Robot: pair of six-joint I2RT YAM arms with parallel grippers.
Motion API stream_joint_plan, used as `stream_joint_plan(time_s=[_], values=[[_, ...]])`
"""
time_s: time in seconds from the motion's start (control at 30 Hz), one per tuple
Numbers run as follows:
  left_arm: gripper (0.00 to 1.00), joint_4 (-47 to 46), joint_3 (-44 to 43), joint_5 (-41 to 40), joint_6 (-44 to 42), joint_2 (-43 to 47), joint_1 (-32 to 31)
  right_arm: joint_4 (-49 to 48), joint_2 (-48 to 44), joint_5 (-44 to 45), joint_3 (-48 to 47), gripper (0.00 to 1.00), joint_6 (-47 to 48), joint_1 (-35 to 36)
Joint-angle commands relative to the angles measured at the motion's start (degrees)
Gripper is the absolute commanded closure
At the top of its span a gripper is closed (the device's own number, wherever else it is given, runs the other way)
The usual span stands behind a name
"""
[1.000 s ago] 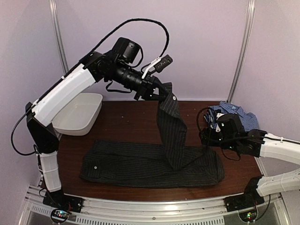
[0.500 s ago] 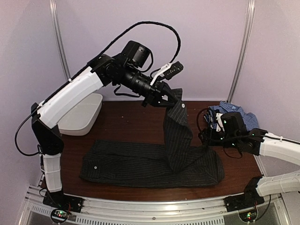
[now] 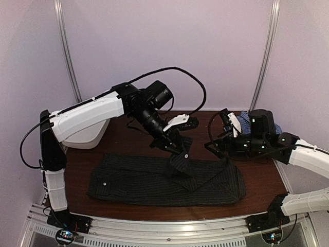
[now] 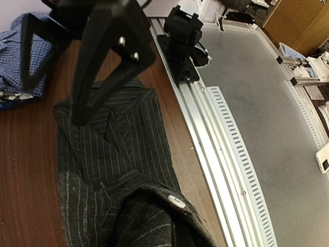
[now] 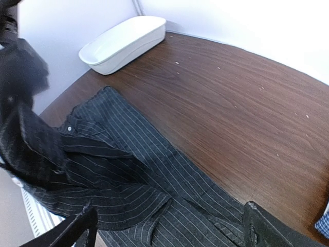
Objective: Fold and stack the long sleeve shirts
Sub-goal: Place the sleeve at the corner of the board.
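Observation:
The black pinstriped shirt (image 3: 154,180) lies spread across the front of the brown table. My left gripper (image 3: 178,147) is shut on its sleeve cuff (image 4: 176,201) and holds it well above the shirt's middle, the sleeve draping down to the right. My right gripper (image 3: 218,141) is open and empty well above the shirt's right end; in its wrist view (image 5: 170,213) the fingers straddle the pinstriped cloth (image 5: 154,175). The blue-and-white check shirt (image 3: 245,118) lies crumpled at the back right, mostly hidden behind the right arm. It also shows in the left wrist view (image 4: 20,51).
A white oval tub (image 3: 85,136) stands at the back left, also seen in the right wrist view (image 5: 123,41). Bare brown table (image 3: 128,139) lies between the tub and the shirt. A metal rail (image 4: 226,154) runs along the near edge.
My left gripper has come down from high above the table to a lower point still well above the shirt, bringing the sleeve with it. My right gripper has moved left and up a little.

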State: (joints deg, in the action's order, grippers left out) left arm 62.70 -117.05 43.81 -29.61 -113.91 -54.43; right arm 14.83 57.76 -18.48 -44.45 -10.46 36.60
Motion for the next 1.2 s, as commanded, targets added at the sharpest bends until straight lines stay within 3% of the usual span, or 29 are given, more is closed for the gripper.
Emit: stream_joint_plan(time_s=[0.0,0.23,0.4,0.87,1.17], values=[[1.0,-3.0,6.5,0.9,-3.8,7.1,-0.2,-7.4,-0.2,-12.4,-1.0,0.02,5.0,-0.4],[1.0,-9.1,19.4,6.4,-6.8,15.1,-0.2,-16.6,5.8,-27.4,0.4,0.03,5.4,0.4],[1.0,-10.3,24.3,6.5,-7.6,17.7,-0.2,-17.0,11.6,-34.4,-1.8,0.04,7.9,2.0],[1.0,-19.0,45.3,-12.3,0.8,21.3,-2.1,-14.2,20.0,-20.6,-4.5,0.05,5.5,2.6],[1.0,-22.7,44.3,-18.6,0.8,17.0,-11.2,-12.8,24.5,-18.5,-4.6,0.06,-0.4,-2.7]])
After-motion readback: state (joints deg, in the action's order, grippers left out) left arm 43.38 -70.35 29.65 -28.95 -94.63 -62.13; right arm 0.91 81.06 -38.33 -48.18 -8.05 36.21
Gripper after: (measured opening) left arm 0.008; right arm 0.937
